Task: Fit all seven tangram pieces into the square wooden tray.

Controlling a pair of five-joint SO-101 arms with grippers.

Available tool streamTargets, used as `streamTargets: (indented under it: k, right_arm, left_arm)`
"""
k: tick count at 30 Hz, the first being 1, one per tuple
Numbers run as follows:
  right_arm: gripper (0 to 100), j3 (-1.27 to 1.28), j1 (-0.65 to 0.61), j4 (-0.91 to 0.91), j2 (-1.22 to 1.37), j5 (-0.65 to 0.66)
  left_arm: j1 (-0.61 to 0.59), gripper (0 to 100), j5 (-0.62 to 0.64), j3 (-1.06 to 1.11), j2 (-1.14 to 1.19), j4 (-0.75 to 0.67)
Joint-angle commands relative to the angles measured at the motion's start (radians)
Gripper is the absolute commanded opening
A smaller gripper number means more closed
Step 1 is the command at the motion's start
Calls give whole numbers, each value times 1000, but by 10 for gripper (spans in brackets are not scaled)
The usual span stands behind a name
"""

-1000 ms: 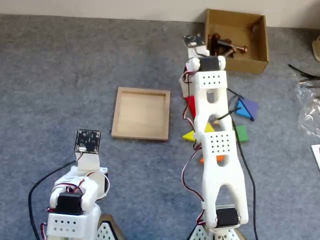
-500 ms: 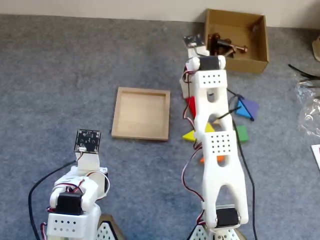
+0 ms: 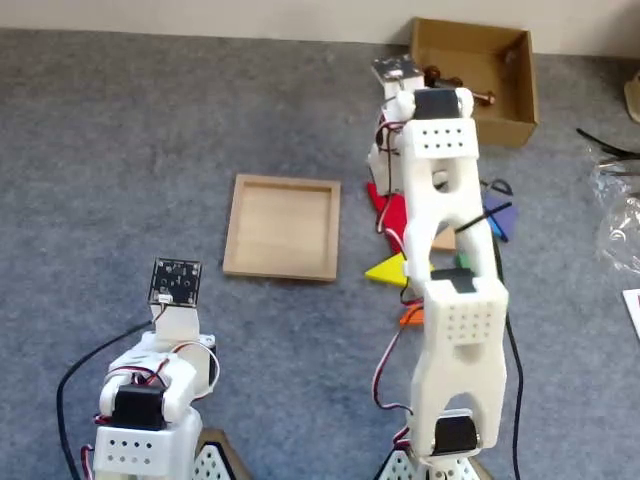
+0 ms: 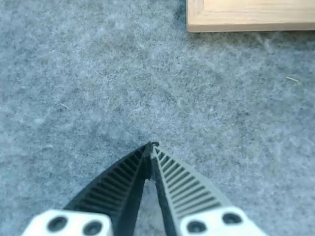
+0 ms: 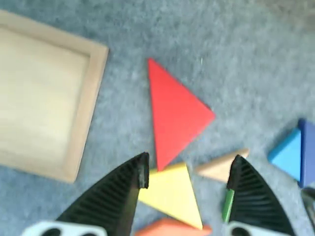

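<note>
At the near left of the table, the left gripper (image 4: pixel 151 146) hangs low over bare grey carpet (image 4: pixel 74 73), jaws pressed together on nothing. The tray (image 4: pixel 246 22) lies just ahead of its tips, with no piece in it yet.

Right side: the right gripper (image 5: pixel 189 164) hovers over the scattered pieces, jaws spread wide and holding nothing. The yellow triangle (image 5: pixel 170 194) sits between the tips, and an orange piece (image 5: pixel 172 228) and a green piece (image 5: pixel 227 204) lie close by. Just beyond the tips is the red triangle (image 5: pixel 174 115). Its long edge faces the tray and runs roughly parallel to the tray's side wall, a strip of carpet between them. A plain wooden triangle (image 5: pixel 219 167) and a blue piece (image 5: pixel 288 150) lie further out on the side away from the tray.

Judgement: every piece lies on the right arm's side of the tray, so that arm is the nearer one and the carry goes sideways toward the tray.

Farthest off is a cardboard box (image 3: pixel 520 90) — not part of the job.
</note>
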Motion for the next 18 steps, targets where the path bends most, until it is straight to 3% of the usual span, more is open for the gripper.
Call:
streamTargets:
  k: [1,9,18]
  right_arm:
    - [256,97,-8,19,-171,12]
    - [256,300,-7,18,-295,80]
    - [256,332,-4,-5,-295,81]
  left_arm:
    - [18,5,6,19,-7,-3]
    - [18,5,6,19,-7,-3]
    - [18,5,6,19,-7,-3]
